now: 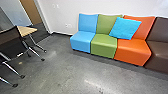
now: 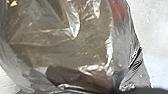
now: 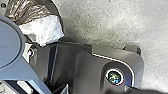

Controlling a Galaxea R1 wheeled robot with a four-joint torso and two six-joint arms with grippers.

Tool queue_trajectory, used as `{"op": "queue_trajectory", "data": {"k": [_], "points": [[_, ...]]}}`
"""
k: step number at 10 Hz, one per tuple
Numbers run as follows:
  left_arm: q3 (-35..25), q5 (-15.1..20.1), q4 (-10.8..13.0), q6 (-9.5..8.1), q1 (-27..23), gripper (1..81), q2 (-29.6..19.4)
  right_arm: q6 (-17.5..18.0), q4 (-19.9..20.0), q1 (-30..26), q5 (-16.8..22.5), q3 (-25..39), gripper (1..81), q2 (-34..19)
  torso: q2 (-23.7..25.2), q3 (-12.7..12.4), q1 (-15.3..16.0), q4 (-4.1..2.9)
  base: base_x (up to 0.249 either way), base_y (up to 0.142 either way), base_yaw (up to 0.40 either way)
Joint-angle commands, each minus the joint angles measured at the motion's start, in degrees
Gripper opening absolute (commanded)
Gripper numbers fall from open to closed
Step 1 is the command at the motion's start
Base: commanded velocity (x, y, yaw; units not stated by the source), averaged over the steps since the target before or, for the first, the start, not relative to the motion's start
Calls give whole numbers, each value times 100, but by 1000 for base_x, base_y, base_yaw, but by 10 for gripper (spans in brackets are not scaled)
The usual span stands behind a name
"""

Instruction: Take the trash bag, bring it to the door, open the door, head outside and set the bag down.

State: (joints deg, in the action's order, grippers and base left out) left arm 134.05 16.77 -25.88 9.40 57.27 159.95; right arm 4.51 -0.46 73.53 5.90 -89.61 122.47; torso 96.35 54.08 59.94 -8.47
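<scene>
You have bright light, with pale sheen on the floor (image 1: 62,72), shadow beneath the seats (image 1: 103,46) and glare streaking the bag (image 2: 62,56).

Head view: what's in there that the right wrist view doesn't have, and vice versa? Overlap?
Head view: armless lounge seats in light blue, green, orange and dark brown; a bright blue cushion leaning against the backrests at the green-orange join; a wood-topped table; a pale wall.

Right wrist view: the dark, shiny trash bag, with something white and crumpled at it. Can't tell what the white stuff is.

Both: grey floor.
</scene>
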Motion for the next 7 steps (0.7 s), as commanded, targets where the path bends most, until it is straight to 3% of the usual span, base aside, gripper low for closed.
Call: {"op": "queue_trajectory", "data": {"k": [1,3,4,5,6,7], "points": [[-98,573,153,62,-133,10,-85,-47,11,-185,377,-81,811,-141,-556,-504,-358,0,0,0,0],[33,564,311,71,69,10,-34,-56,2,-132,377,-239,811,-9,-940,-336,-614,0,0,0,0],[148,564,329,71,166,10,20,-56,2,-97,377,-318,811,44,-1076,-405,-710,0,0,0,0],[183,555,329,80,254,10,46,-56,2,-71,368,-398,811,105,-1231,-453,-804,-159,0,0,0],[192,537,408,80,325,10,64,-56,2,-71,368,-477,811,175,-1419,-614,-928,-552,0,0,0],[192,511,418,80,368,10,81,-56,2,-71,368,-495,811,219,-1594,-632,-1031,-592,0,0,0]]}}
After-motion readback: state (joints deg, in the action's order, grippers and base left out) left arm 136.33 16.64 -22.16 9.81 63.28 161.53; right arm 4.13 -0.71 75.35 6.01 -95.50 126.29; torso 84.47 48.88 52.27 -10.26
